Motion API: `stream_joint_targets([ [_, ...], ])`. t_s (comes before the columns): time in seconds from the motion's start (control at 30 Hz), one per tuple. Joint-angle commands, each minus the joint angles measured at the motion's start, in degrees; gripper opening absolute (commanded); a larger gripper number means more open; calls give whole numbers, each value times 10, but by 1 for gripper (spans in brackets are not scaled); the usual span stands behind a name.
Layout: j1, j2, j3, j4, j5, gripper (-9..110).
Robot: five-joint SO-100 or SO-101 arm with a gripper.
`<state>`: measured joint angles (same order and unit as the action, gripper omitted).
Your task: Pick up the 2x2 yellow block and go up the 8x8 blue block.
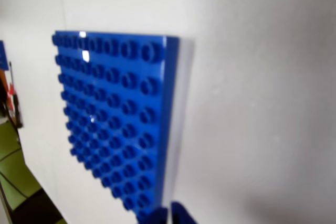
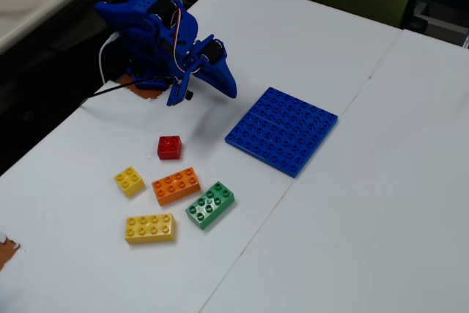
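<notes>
Arm folded back over base, far-left in fixed view, pincer [image 2: 227, 87] pointing down-right toward 8x8 blue block [image 2: 282, 130], hovering above table [image 2: 352, 210], holding nothing. Jaw gap: cannot tell. 2x2 yellow block [image 2: 130, 180] well apart from pincer, near-left of it beyond red brick [image 2: 169, 147], flat on table. Wrist view: blue plate [image 1: 113, 119] just ahead of fingertips [image 1: 157, 216].

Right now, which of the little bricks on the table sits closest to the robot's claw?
The red brick. In the fixed view it lies alone just below the gripper, while the small yellow, orange, green and long yellow bricks cluster farther away.
</notes>
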<state>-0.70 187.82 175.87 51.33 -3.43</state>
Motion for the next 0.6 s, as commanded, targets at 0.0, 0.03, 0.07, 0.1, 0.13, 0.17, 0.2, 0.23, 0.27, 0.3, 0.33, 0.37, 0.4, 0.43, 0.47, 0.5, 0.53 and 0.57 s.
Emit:
stream_joint_targets([
  [0.0,1,25,0,-2,0,0],
  [0.03,1,25,0,-2,0,0],
  [0.07,1,25,0,-2,0,0],
  [0.1,1,25,0,-2,0,1],
  [0.13,1,25,0,-2,0,1],
  [0.17,1,25,0,-2,0,0],
  [0.2,1,25,0,-2,0,0],
  [0.23,1,25,0,-2,0,0],
  [0.27,1,25,0,-2,0,0],
  [0.3,1,25,0,-2,0,0],
  [0.33,1,25,0,-2,0,0],
  [0.37,1,25,0,-2,0,0],
  [0.4,1,25,0,-2,0,0],
  [0.43,0,25,0,-2,-1,0],
  [0.47,0,25,0,-2,-1,0],
  [0.5,1,25,0,-2,-1,0],
  [0.53,1,25,0,-2,-3,0],
  [0.57,-2,25,0,-2,-5,0],
])
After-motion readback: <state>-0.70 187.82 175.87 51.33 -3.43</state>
